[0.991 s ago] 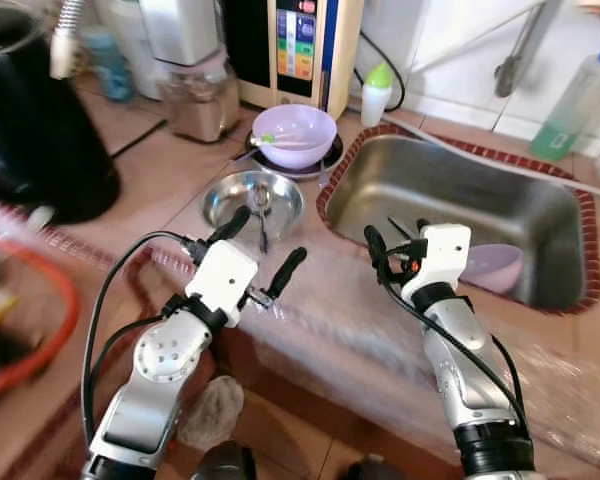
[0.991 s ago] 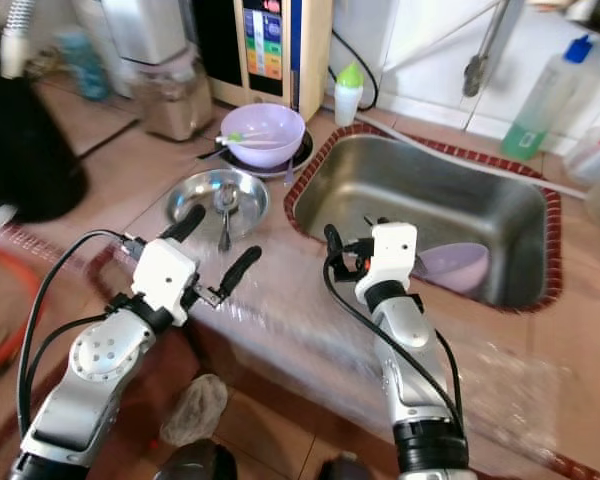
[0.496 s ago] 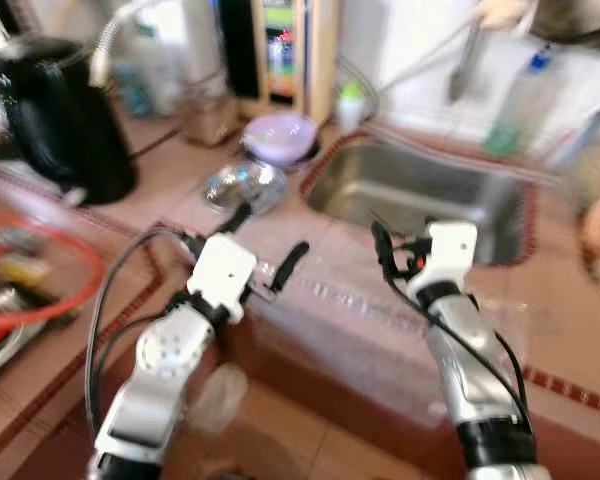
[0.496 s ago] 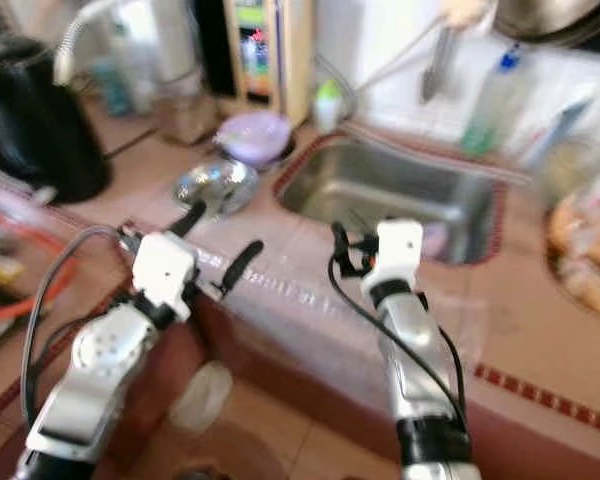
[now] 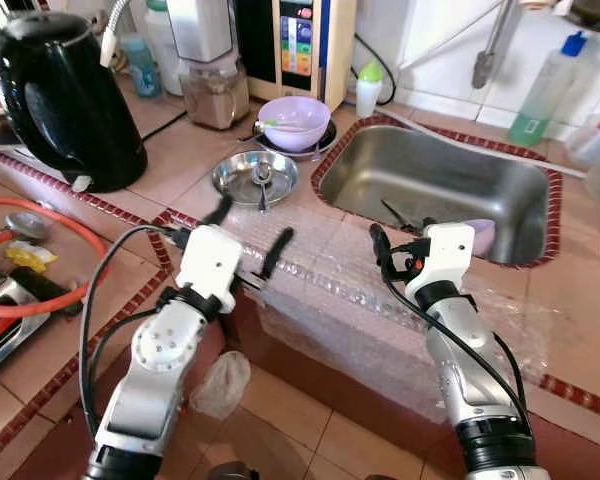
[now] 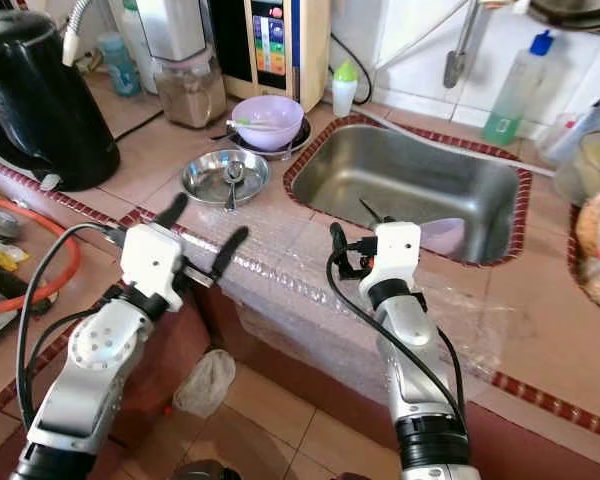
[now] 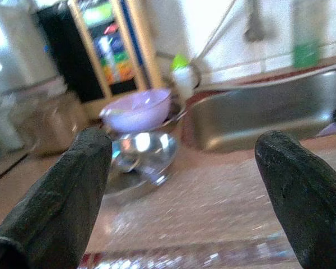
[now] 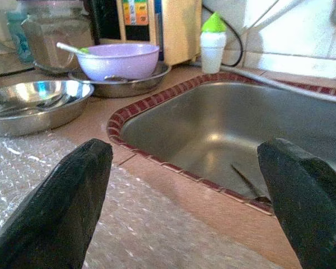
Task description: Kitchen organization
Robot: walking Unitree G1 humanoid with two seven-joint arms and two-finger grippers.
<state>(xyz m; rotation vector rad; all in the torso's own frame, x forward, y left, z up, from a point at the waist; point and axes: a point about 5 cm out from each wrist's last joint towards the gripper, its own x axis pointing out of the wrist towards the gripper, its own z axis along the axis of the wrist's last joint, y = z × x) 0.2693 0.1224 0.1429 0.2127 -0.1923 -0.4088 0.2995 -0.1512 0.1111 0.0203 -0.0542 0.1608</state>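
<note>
My left gripper [image 5: 248, 232] is open and empty over the bubble wrap [image 5: 350, 300] that drapes the counter's front edge. Just beyond it sits a steel bowl [image 5: 255, 180] with a spoon inside. Farther back, a purple bowl [image 5: 295, 122] holding a spoon rests on a steel plate. My right gripper [image 8: 185, 196] is also open and empty, near the front rim of the steel sink [image 5: 435, 190]. Another purple bowl [image 5: 483, 236] lies in the sink, partly hidden behind the right wrist. In the left wrist view the fingers [image 7: 61, 196] frame the steel bowl [image 7: 140, 159].
A black kettle [image 5: 65, 95] stands at the back left beside a blender jar [image 5: 212, 90] and a water purifier [image 5: 295, 40]. A small green-capped bottle [image 5: 368, 90] and a green soap bottle [image 5: 548, 75] stand along the wall. An orange hose [image 5: 40, 260] lies left. A plastic bag [image 5: 220, 380] lies on the floor.
The camera has drawn back and steadied, so more of the counter and floor is in the picture. Both grippers stay open and empty in much the same pose.
</note>
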